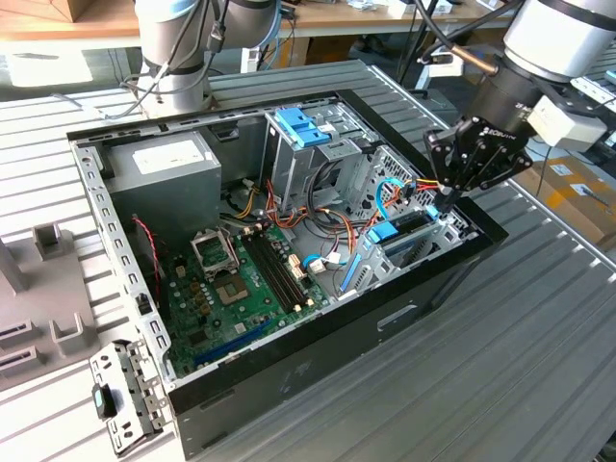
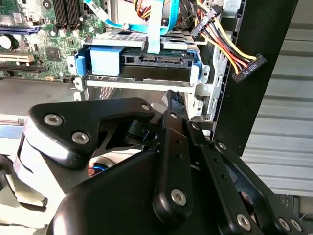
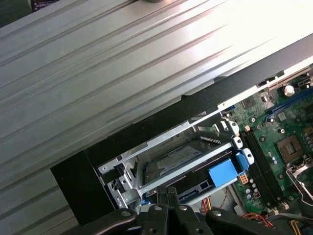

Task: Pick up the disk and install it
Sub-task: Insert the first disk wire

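Disk (image 2: 146,61) sits inside the metal drive cage (image 2: 205,93) at the front corner of the open computer case (image 1: 404,318), its connector edge and blue side rails facing the second wrist view, a light-blue ribbon cable (image 2: 155,29) running down to it. Most of its body is hidden by the cage; in the first wrist view just a patch of its silver top (image 3: 178,157) shows between the cage bars, with a blue tab (image 3: 224,172) beside it. The hand (image 2: 168,105) hangs just in front of the cage opening, close to the disk's edge but not clearly touching it; its fingers (image 3: 166,193) stand pressed together with nothing between them. In the exterior view the hand (image 1: 452,197) is beside and above the cage, and the disk's dark edge shows between the blue tabs. A loose bundle of coloured power wires (image 2: 230,46) dangles just beside the cage. The case also holds a green motherboard (image 1: 241,289), a grey power-supply box (image 1: 164,168) and a light-blue tray (image 1: 298,130) atop another bay. The case rests on a ribbed metal worktop (image 1: 539,337).
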`<state>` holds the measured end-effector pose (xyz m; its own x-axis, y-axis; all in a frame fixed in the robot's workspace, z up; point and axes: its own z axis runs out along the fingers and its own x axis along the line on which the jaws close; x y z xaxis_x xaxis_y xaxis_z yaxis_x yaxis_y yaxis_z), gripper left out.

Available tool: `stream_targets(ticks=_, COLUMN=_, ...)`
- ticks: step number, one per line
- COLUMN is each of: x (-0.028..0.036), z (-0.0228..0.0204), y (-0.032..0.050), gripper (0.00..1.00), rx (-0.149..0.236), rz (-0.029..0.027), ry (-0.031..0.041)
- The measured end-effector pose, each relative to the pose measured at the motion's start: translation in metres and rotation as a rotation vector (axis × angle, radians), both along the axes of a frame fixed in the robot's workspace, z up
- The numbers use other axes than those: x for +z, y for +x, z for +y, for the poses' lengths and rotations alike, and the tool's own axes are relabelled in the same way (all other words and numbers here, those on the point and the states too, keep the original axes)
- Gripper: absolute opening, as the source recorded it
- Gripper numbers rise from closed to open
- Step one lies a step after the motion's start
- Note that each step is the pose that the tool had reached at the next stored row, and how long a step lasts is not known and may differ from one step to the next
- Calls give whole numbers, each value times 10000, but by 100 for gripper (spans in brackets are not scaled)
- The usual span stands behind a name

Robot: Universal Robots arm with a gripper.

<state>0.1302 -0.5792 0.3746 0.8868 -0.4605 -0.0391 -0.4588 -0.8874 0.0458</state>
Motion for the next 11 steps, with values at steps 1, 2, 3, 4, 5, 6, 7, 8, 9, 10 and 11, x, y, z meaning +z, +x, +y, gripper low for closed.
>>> stream_targets(ticks=1, x=0, z=0, y=0, gripper=11, rx=54, rz=0, ry=0)
stream_targets(ticks=2, x=0, z=0, y=0, gripper=11, rx=119, rz=0, ry=0)
stream_targets(ticks=3, x=0, z=0, y=1, gripper=11, rx=182, rz=0, ry=0)
stream_targets(ticks=4, x=0, z=0, y=1, gripper=11, rx=256, rz=0, ry=0)
stream_targets(ticks=5, x=0, z=0, y=1, gripper=11, rx=313, rz=0, ry=-1)
stream_targets(ticks=6, x=0, z=0, y=0, gripper=11, rx=326, rz=0, ry=0)
stream_targets(ticks=7, x=0, z=0, y=0, gripper=11, rx=331, rz=0, ry=0)
stream_targets(ticks=8, x=0, z=0, y=0, gripper=11, rx=335, rz=0, ry=0)
stream_targets(ticks=9, x=0, z=0, y=0, gripper=11, rx=340, rz=0, ry=0)
stream_targets(ticks=10, x=0, z=0, y=0, gripper=11, rx=343, rz=0, ry=0)
stream_targets(ticks=11, x=0, z=0, y=0, gripper=11, rx=335, rz=-1, ry=-1)
